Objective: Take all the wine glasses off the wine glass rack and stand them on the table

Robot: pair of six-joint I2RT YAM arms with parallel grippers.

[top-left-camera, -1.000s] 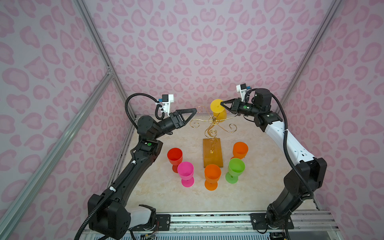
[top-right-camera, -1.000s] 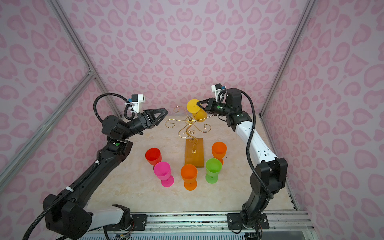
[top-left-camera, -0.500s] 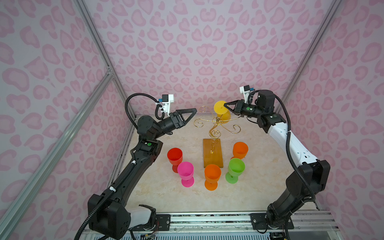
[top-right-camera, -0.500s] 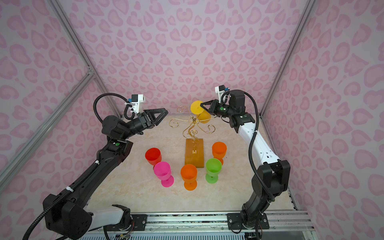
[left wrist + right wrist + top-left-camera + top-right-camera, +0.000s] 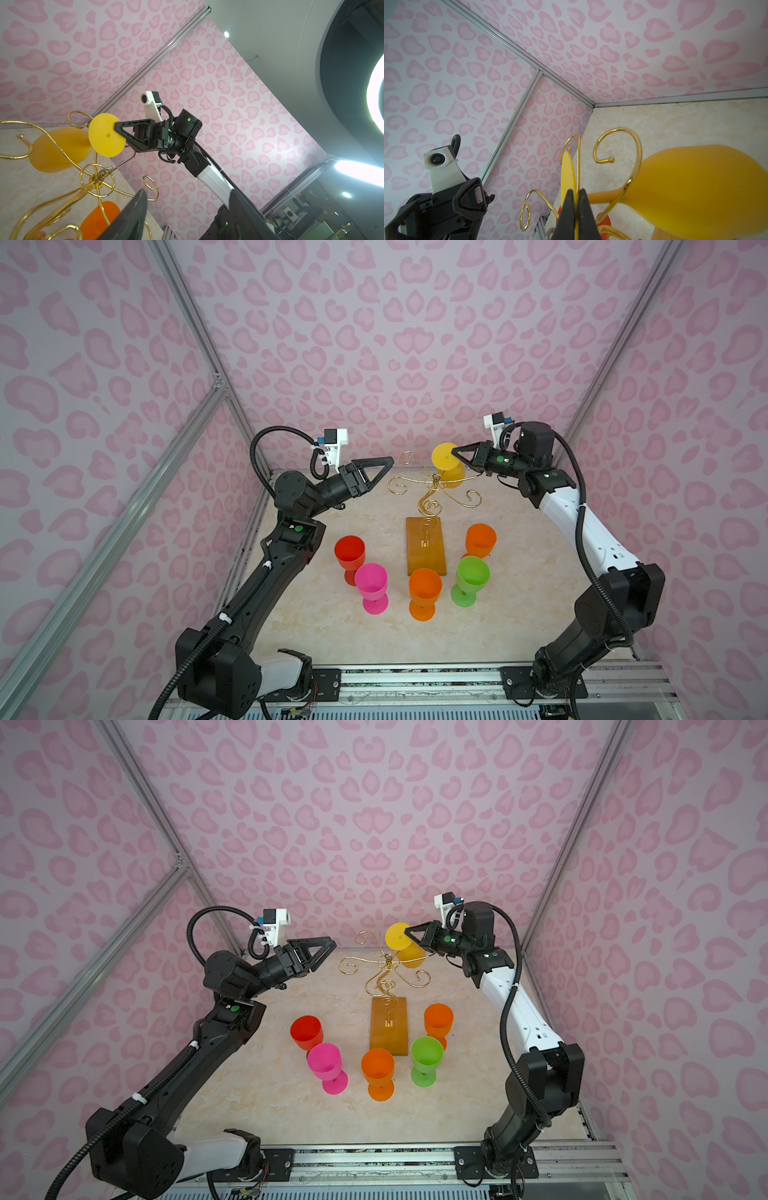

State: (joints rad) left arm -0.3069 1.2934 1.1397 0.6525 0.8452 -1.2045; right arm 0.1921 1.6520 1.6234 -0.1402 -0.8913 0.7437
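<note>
The right gripper pinches the disc foot of the yellow plastic wine glass. The glass hangs tilted in a curl of the amber-based gold wire rack, near the far edge of the cream marble tabletop. Best to draw the stem out along the curl's opening. The left gripper is spread and empty.

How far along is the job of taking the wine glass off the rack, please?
Done: five glasses stand on the table, and the right gripper is shut on the foot of the yellow wine glass. In hand: that glass hangs bowl-down, its stem apparently within a gold arm of the wine glass rack. Remaining: slide it clear and set it down. The left gripper is open, empty.
</note>
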